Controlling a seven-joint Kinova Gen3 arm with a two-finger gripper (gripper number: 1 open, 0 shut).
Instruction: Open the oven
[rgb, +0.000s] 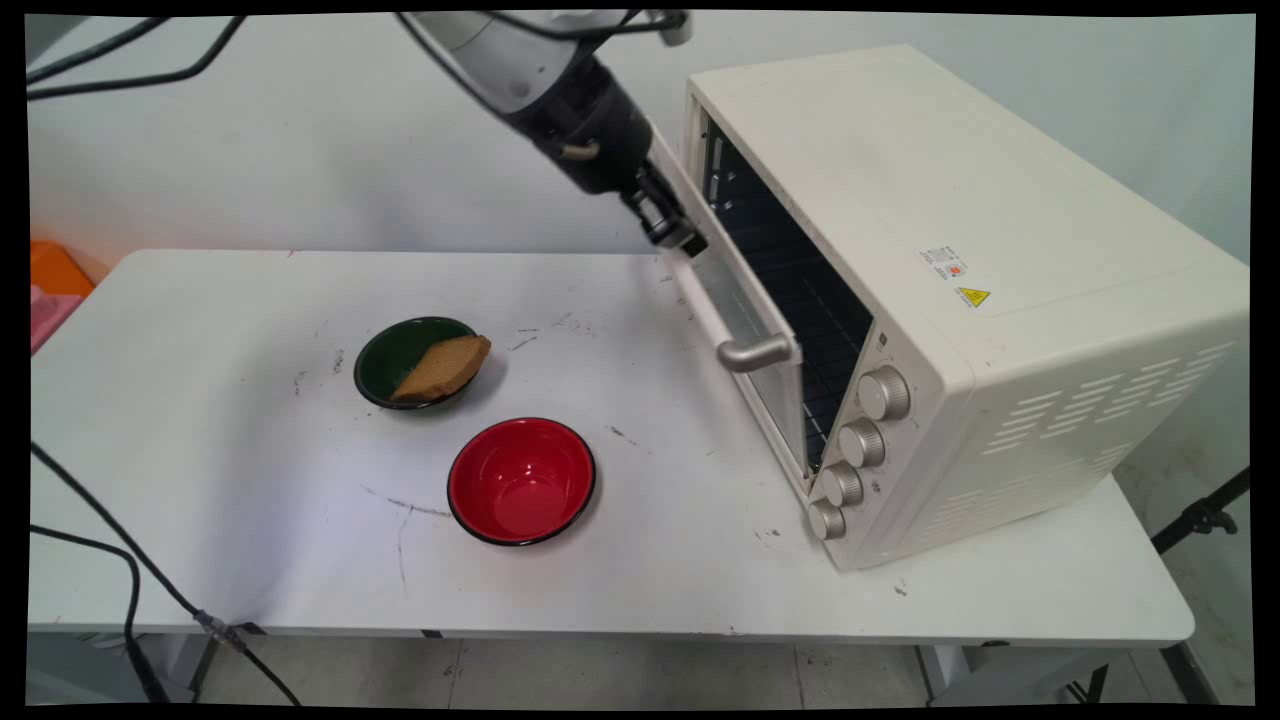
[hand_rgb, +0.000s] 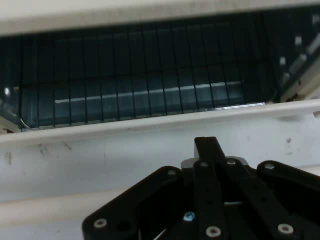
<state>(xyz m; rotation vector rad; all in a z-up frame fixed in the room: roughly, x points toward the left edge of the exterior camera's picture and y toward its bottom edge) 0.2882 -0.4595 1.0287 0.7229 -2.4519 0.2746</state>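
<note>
A: Where is the gripper (rgb: 688, 243) seen?

B: It is seen at the handle bar of the oven door (rgb: 745, 310), which is tipped partly open from the cream toaster oven (rgb: 960, 290). In the hand view the fingers (hand_rgb: 207, 150) are pressed together in a narrow stance, nothing held between them, and they are just short of the door's pale top edge. Beyond that edge the dark inside and its wire rack (hand_rgb: 140, 95) are shown.

A: And the door's handle?

B: The handle's silver end (rgb: 755, 353) is found at about five o'clock from the gripper, apart from it. Four knobs (rgb: 860, 445) are lined up on the oven's front, to the right of the door.

A: What else is set on the table (rgb: 250, 560)?

B: A green bowl (rgb: 405, 355) is placed at about eight o'clock from the gripper, well apart from it, with a brown slice of bread (rgb: 445, 366) leaned over its right rim. A red bowl (rgb: 521, 481) is set near it, at about four o'clock from the green one, and is not touched by it.
</note>
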